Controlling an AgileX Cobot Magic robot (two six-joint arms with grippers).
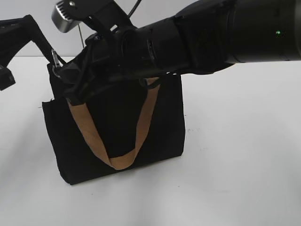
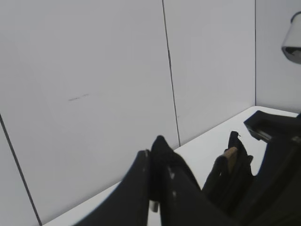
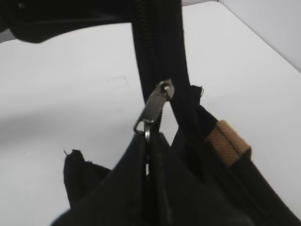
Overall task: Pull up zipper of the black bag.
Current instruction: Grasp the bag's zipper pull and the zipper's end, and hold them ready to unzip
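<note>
The rectangular black fabric bag [image 1: 117,127] with tan-brown webbing handles [image 1: 141,127] is standing upright on the white table [image 1: 235,165], and everything else is best placed against it. The right gripper [image 3: 148,141] is reaching across above the bag's top edge, towards its left corner, and its two dark fingers are pressing together on the small silver metal zipper pull tab [image 3: 154,109], which is sitting on the black zip line [image 3: 160,56] running along that top edge. The left gripper [image 2: 153,181] is working at the bag's upper left corner; its fingers are lying close together with dark cloth peeking between them, so it is probably pinching the corner fabric, though black on black is making this hard to confirm.

The bag is looking light and soft, likely to sag or lift when the slider drags, so holding a corner taut seems wise. The tab is thin, smooth metal and may slip from the pads; the sensible grip is on the tab's flat, never the handles.

The right arm is hiding most of the top edge in the exterior view, so how much of the zip is closed is unclear.
</note>
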